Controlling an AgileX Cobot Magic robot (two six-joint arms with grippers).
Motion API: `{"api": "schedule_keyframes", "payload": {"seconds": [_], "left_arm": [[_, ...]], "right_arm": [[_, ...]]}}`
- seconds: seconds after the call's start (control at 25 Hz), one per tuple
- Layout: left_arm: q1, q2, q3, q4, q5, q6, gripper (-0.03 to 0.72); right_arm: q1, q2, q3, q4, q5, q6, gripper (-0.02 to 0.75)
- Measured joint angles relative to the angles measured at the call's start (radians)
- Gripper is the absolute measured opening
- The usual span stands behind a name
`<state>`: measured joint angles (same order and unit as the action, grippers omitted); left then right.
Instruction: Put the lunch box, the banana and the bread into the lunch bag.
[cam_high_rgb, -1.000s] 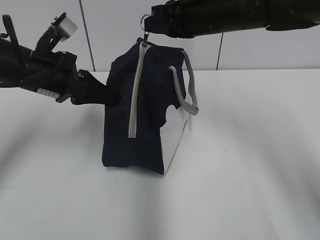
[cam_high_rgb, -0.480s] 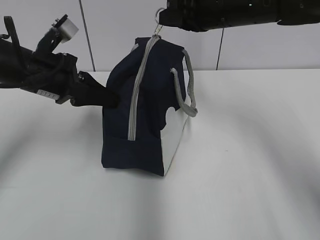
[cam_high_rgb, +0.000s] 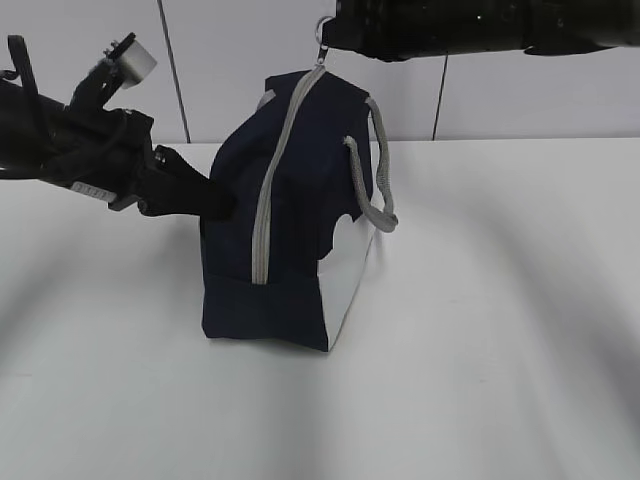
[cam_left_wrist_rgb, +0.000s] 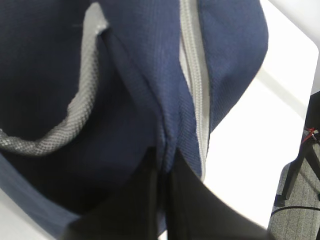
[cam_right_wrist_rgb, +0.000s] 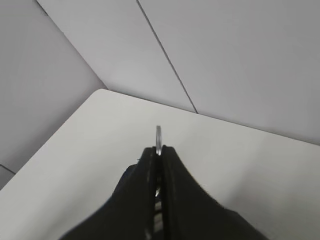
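The navy lunch bag (cam_high_rgb: 290, 200) stands on the white table, its grey zipper (cam_high_rgb: 268, 205) running up the side facing me to the top. My left gripper (cam_high_rgb: 224, 203) is shut on a fold of the bag's navy fabric (cam_left_wrist_rgb: 167, 135) just beside the zipper (cam_left_wrist_rgb: 197, 100). Above the bag, my right gripper (cam_high_rgb: 331, 36) is shut on the zipper's ring pull (cam_high_rgb: 322, 28), and that ring (cam_right_wrist_rgb: 158, 136) pokes out between the shut fingertips (cam_right_wrist_rgb: 150, 155). A grey strap handle (cam_high_rgb: 380, 170) hangs on the bag's right. The lunch box, banana and bread are out of view.
The white table (cam_high_rgb: 500, 320) spreads around the bag, with a pale panelled wall (cam_high_rgb: 500, 100) behind it. A chair base and grey floor (cam_left_wrist_rgb: 305, 190) lie past the table's edge in the left wrist view.
My right gripper has moved right and a little up with the ring pull, drawing the bag's top that way. The left gripper keeps its pinch in place.
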<state>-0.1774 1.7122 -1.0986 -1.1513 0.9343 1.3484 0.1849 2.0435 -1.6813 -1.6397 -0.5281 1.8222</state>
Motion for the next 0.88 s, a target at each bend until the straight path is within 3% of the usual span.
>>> {"api": "schedule_keyframes", "payload": {"seconds": [0.44,0.88], "left_arm": [[0.000,0.000,0.000,0.015,0.004,0.000,0.003],[0.000,0.000,0.000,0.019,0.009,0.000,0.003]], "right_arm": [[-0.030,0.269,-0.286,0.000,-0.117,0.130,-0.016],[-0.075,0.449,-0.454,-0.025,-0.187,0.323,-0.016]]}}
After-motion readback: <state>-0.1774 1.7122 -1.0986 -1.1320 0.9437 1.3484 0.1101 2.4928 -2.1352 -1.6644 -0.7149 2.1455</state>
